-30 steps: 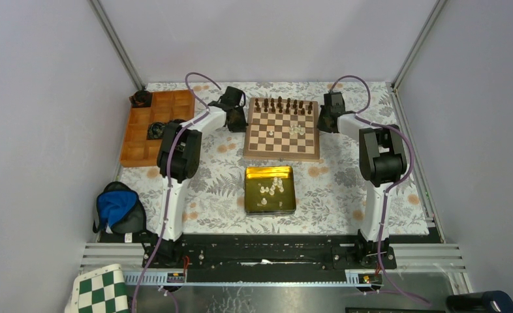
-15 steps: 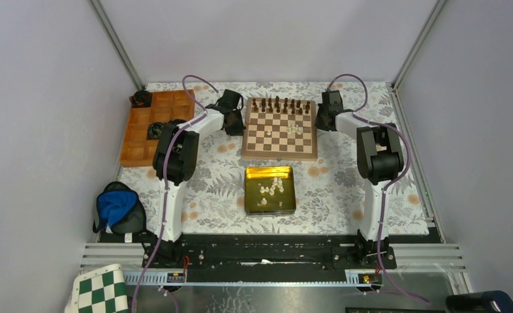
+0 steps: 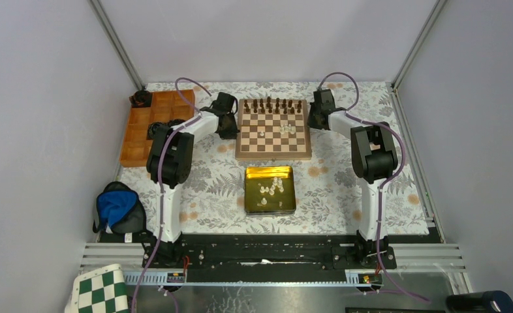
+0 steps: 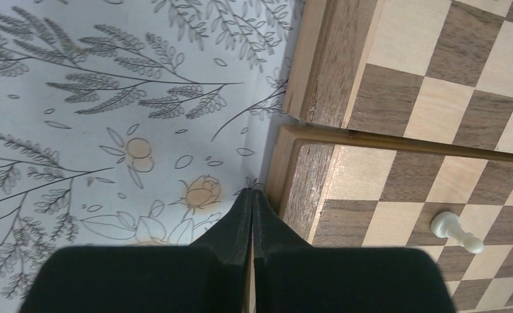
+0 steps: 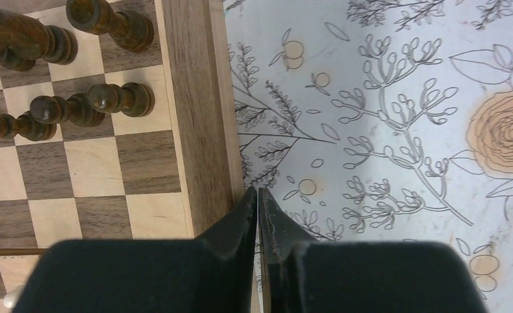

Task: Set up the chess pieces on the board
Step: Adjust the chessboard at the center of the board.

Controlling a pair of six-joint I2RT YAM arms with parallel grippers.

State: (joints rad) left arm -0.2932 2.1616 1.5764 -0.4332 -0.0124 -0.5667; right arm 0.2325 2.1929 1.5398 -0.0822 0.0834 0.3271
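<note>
The floral-clothed table [image 3: 345, 189] carries the board [image 3: 273, 156] at its far middle, with a gold tin [image 3: 249, 190] just nearer. The left pincer [image 4: 252, 193] and right pincer [image 5: 258, 190], both closed and empty, have their tips at the board's side rims. A few chess pieces [image 4: 451, 228] are on the board, and more are in the tin.

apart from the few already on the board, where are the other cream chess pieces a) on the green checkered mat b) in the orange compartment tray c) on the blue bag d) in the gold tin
d: a cluster of cream chess pieces lies inside the gold tin, which sits just on the near side of the board.
</note>
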